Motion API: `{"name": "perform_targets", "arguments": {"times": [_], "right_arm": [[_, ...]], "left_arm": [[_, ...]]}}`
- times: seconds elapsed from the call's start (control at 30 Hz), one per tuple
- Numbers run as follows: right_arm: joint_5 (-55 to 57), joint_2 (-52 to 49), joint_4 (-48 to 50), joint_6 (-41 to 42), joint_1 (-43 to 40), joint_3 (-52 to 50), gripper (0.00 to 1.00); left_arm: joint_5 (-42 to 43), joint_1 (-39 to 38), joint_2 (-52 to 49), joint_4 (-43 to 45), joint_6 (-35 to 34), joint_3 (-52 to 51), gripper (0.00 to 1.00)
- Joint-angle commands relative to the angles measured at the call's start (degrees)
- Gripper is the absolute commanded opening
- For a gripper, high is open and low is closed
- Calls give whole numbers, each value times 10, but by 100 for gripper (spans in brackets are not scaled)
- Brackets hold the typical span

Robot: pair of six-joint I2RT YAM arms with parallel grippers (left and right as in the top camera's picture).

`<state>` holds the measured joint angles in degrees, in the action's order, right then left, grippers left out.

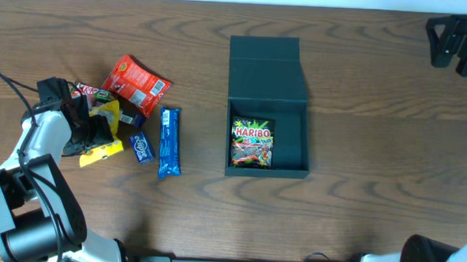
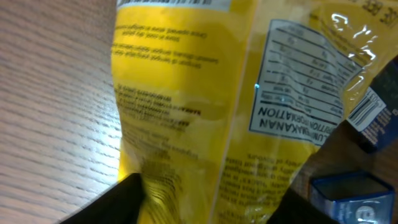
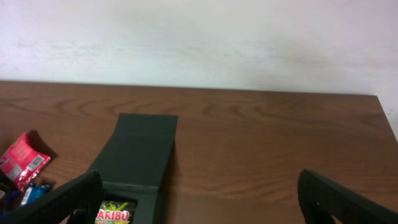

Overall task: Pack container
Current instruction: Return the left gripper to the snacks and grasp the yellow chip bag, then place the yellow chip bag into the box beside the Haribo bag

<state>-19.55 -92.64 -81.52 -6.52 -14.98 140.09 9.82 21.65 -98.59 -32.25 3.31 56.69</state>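
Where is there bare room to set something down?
Free: the table right of the container, the strip between blue bar and container, and the container's right half beside the Haribo bag. Crowded: the snacks around the left gripper.

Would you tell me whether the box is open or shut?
Open: the lid lies flat behind the box, and a candy bag shows inside.

HARIBO on candy bag [image 1: 252, 142] in container [image 1: 291, 161]; yellow packet [image 2: 186, 93] print illegible.

This looks like a robotics lab: a bare wood-grain table [image 1: 375, 153] against a plain white wall [image 3: 199, 37], with a cabled robot arm [image 1: 26, 177] at its edge.
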Motion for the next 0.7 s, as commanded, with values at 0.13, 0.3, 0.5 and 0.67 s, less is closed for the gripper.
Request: {"name": "perform_targets", "arguments": {"times": [0.13, 0.3, 0.5, 0.67], "right_arm": [[-4, -1, -2, -4, -3, 3, 99], [-4, -1, -1, 1, -3, 3, 99], [-4, -1, -1, 2, -3, 3, 99], [-4, 0, -1, 2, -3, 3, 99]], "left_arm": [[-10, 2, -13, 6, 5, -3, 29], [-10, 2, -13, -10, -5, 10, 6], [-15, 1, -6, -87, -10, 89, 6], [-60, -20, 31, -156, -34, 172, 6]]}}
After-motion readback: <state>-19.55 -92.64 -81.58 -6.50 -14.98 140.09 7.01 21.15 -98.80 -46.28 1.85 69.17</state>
